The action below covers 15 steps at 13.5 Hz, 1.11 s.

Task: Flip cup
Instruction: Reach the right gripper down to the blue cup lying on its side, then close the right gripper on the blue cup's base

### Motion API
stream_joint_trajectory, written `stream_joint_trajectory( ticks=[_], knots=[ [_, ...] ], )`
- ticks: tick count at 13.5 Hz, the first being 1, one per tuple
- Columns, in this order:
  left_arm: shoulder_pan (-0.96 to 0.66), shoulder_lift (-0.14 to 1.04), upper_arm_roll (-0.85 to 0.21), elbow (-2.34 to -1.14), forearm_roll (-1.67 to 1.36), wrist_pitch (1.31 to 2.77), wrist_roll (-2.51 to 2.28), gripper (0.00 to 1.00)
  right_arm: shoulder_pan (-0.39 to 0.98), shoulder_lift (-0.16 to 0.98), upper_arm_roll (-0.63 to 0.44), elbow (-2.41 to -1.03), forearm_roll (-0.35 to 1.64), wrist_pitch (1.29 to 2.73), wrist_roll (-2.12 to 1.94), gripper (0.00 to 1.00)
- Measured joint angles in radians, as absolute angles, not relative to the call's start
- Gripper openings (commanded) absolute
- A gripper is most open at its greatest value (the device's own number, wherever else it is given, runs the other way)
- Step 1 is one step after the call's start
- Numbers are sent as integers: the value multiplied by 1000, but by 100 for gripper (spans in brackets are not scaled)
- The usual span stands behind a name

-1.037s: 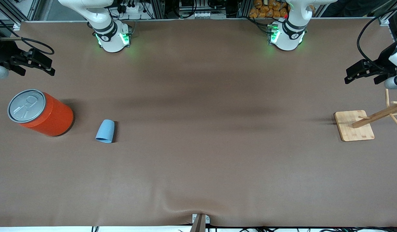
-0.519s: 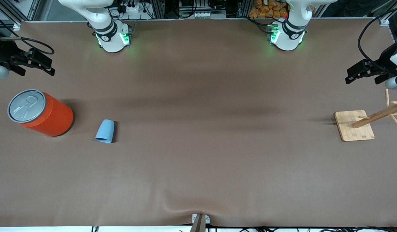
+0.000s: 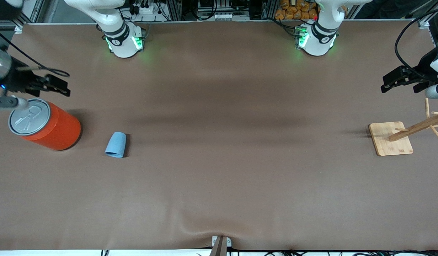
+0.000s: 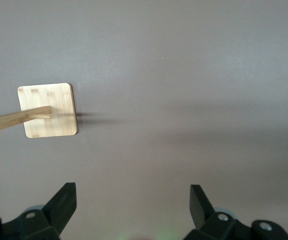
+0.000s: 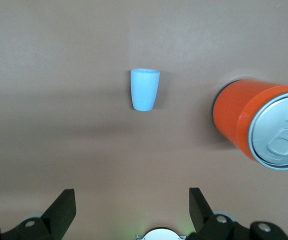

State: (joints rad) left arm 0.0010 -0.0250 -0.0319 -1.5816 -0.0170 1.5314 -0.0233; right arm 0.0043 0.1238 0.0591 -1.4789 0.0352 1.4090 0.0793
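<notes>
Toward the right arm's end of the table, the cup (image 3: 116,144) is lying on its side on the cloth, near the can (image 3: 44,124) but not touching it, a little nearer the front camera. You are looking at a flip not yet started.

Right claw (image 3: 52,88) is hanging over the table well above the can and off to one side of it, released, fingers spread wide, holding nothing. Left claw (image 3: 400,81) is waiting over the left arm's end, also released and empty, above the table near the rack (image 3: 391,138).

Risks, as I am judging them:
- You are reaching for the cup with the can close alongside, so the right arm or its fingers could be clipping the can and shoving or tipping it.
- The cup is small, light, tapered and smooth, so a pinch on its side could be squirting it out or skating it across the cloth.
- The cloth is rippling near the front edge, but that is well apart from the cup.
- Rotating it mid-air with a shallow grip could be dropping it, and it would be rolling.

Writing: none readable. The can's lid is showing only a pull-tab outline, with no brand or label legible. The cup is plain.
</notes>
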Motion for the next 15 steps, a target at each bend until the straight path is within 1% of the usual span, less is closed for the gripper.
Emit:
stream_joint_trajectory(
  ticks=[2,4,8,12,14,15],
  knots=[
    [1,-25,-32,-1581,-17,1531,-23,100,6,201,62,-1491,40,1421,80,100],
    [1,-25,-33,-1581,-17,1531,-23,100,9,254,64,-1542,41,1504,80,100],
    [2,-25,-31,-1582,-17,1531,-23,100,9,273,64,-1763,41,1807,79,100],
    [3,-24,-31,-1582,-17,1531,-23,100,8,293,63,-1991,41,2144,68,100],
    [3,-24,-31,-1582,-17,1531,-23,100,12,332,66,-2048,41,2241,39,100],
    [2,-24,-31,-1582,-17,1531,-23,100,13,349,66,-2057,41,2264,3,100]
  ],
)
